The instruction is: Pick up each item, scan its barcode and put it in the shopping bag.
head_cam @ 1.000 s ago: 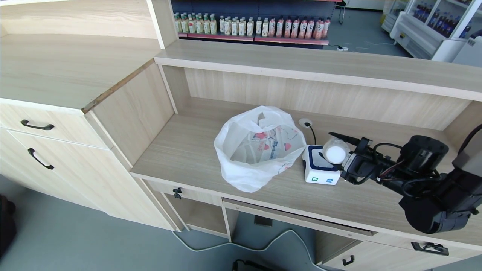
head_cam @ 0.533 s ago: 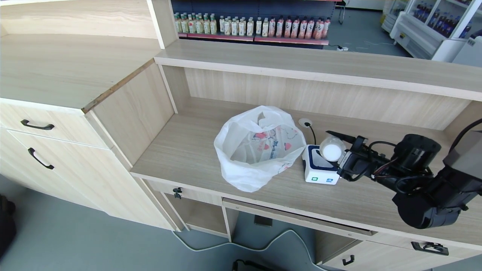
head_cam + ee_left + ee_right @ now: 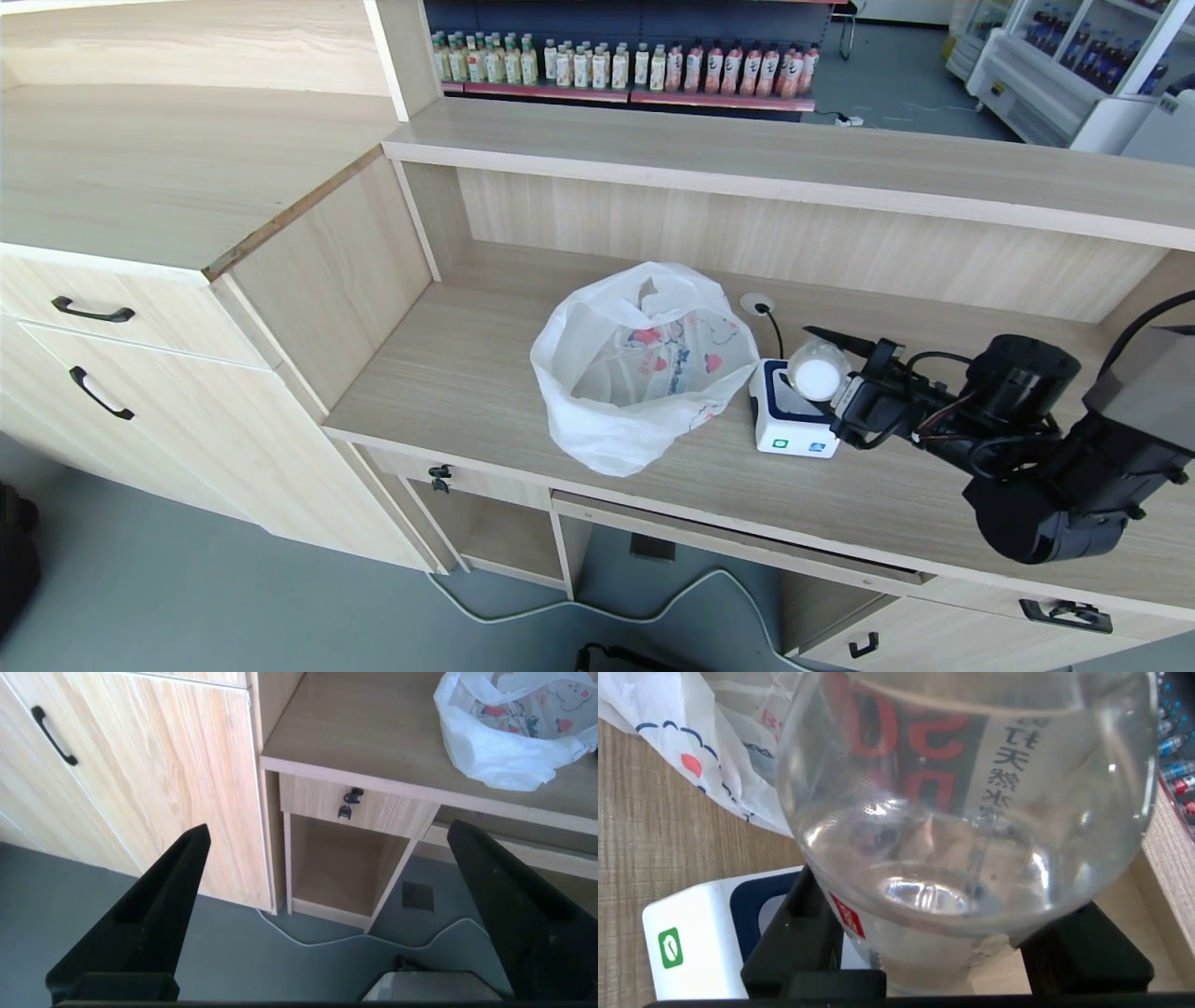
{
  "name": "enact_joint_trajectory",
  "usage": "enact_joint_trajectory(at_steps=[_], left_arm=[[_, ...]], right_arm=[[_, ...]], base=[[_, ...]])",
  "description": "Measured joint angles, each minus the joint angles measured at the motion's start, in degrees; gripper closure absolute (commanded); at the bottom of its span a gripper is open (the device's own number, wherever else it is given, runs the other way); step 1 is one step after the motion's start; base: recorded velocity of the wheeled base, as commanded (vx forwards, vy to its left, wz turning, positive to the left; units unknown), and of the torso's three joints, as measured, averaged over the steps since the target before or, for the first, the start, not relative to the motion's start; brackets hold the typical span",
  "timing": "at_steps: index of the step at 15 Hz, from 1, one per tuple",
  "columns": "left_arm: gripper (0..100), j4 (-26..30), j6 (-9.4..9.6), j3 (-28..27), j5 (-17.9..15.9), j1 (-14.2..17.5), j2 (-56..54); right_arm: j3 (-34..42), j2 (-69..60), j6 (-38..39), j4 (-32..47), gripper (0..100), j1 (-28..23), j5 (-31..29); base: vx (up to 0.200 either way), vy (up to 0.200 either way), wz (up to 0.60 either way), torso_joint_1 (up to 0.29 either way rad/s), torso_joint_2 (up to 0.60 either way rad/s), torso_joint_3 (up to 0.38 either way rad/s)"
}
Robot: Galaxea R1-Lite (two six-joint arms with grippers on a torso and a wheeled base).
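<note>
**cartpusher:** What could go wrong here? The right pincer (image 3: 840, 369) is pinching a clear bottle (image 3: 816, 373) upright, right over the scanner (image 3: 789, 420), with the white cap facing up.

**binbot_dave:** I'd guess two things. The bottle is round and slick, so it could roll or slip in that pinch, and then the barcode faces away from the scanner window and nothing reads. The bag is also floppy, with a saggy rim just beside the scanner. A low swing across could snag the rim and drag the bag along the worktop (image 3: 485, 373).

**cartpusher:** And the count?

**binbot_dave:** One bottle, one scanner, one bag. There are two pincers, and the left pincer (image 3: 322, 840) is spread wide holding nothing, down off the worktop's front edge. Can't tell what's inside the bag.
</note>
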Motion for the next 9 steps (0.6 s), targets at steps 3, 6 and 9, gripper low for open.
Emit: enact_joint_trajectory(at_steps=[3,6,9], left_arm=[[0,-0.02,0.01,0.00,0.00,0.00,0.00],[0,0.00,0.01,0.00,0.00,0.00,0.00],[0,0.00,0.01,0.00,0.00,0.00,0.00]], right_arm=[[-1.46,0.99,0.83,-0.43,100,0.45,0.00],[-2.12,2.15,1.57,-0.79,100,1.68,0.06],[-2.89,3.02,1.57,-0.82,100,2.60,0.09]], base=[[0.000,0.000,0.00,0.000,0.00,0.000],[0.000,0.000,0.00,0.000,0.00,0.000],[0.000,0.000,0.00,0.000,0.00,0.000]])
